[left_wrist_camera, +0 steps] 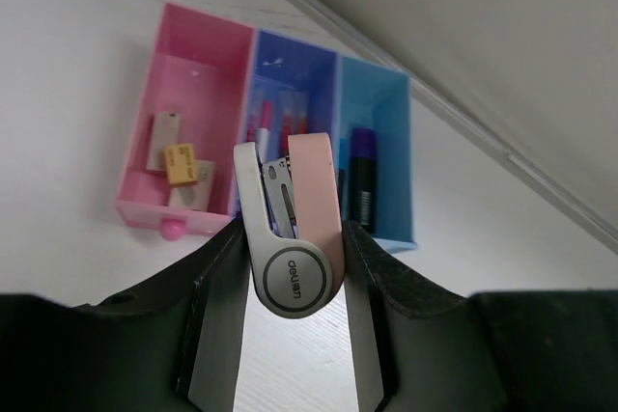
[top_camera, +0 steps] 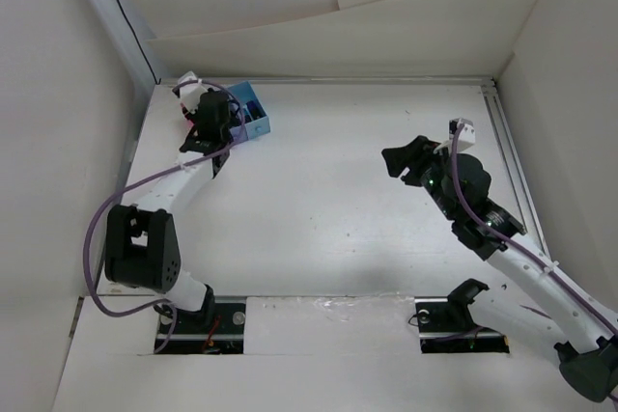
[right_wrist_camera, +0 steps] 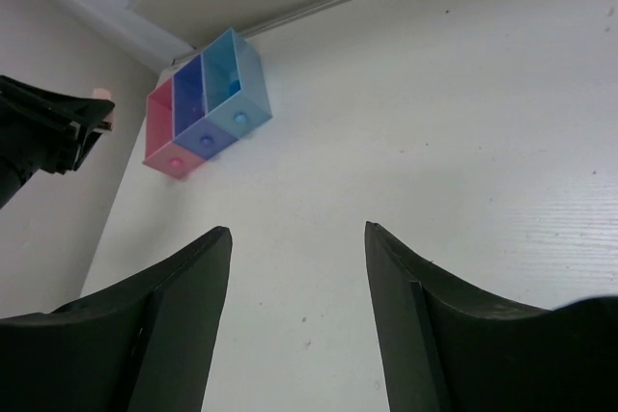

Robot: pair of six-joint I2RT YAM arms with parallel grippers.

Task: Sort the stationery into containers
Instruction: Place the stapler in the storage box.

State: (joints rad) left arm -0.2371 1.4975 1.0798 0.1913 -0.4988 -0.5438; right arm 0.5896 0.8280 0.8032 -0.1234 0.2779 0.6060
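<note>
At the far left corner of the table (top_camera: pixel 338 219), your left gripper (left_wrist_camera: pixel 294 238) is clamped on a pink and grey stapler (left_wrist_camera: pixel 307 229). Its two fingers (left_wrist_camera: pixel 217 277) press the stapler's sides, and the round hinge end points back toward the wrist. Seen from the left wrist, the stapler's nose overlaps the near edge of the containers (left_wrist_camera: pixel 280 55), about where the purple-blue bin (left_wrist_camera: pixel 294 60) meets the light blue bin (left_wrist_camera: pixel 381 94). You cannot tell from these views whether it touches them or hangs above. The pink bin (left_wrist_camera: pixel 198 55) holds a few small tan and yellow blocks (left_wrist_camera: pixel 181 161). The purple-blue bin holds thin red and pink pens (left_wrist_camera: pixel 287 127) lying lengthwise, and the light blue bin holds dark stubby markers (left_wrist_camera: pixel 363 176), one with a purple end. The three bins sit joined in a row near the back wall. Your right gripper (right_wrist_camera: pixel 296 233) is well apart from all this, over bare table on the right. Its jaws are spread wide with nothing between them, and its camera faces the containers from a distance.
</note>
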